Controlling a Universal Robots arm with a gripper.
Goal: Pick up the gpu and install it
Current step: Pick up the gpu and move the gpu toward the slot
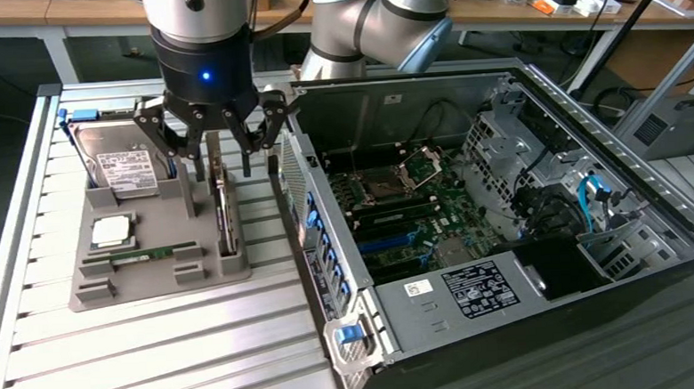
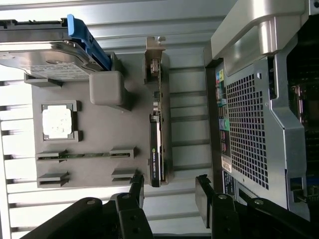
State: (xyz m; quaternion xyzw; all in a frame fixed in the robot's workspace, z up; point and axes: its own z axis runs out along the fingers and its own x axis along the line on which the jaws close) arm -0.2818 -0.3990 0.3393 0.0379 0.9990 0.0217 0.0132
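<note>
The gpu [image 1: 220, 206] is a thin dark card standing on edge in the long slot of a grey parts holder [image 1: 149, 281], on the holder's side nearest the computer case. In the wrist view the gpu [image 2: 157, 139] runs away from me, its silver bracket [image 2: 154, 55] at the far end. My gripper [image 1: 228, 163] hangs just above the card's far end in the exterior view, open and holding nothing. In the wrist view the gripper [image 2: 169, 194] straddles the card's near end, which lies close to one finger [image 2: 137, 186].
On the holder also sit a hard drive [image 1: 120, 162] with a blue frame, a square processor [image 1: 111, 229] and a narrow memory stick [image 1: 143, 256]. The open computer case [image 1: 632, 197] lies at the exterior view's right, its motherboard [image 1: 389, 206] exposed and its wall [image 2: 259, 119] close to my gripper.
</note>
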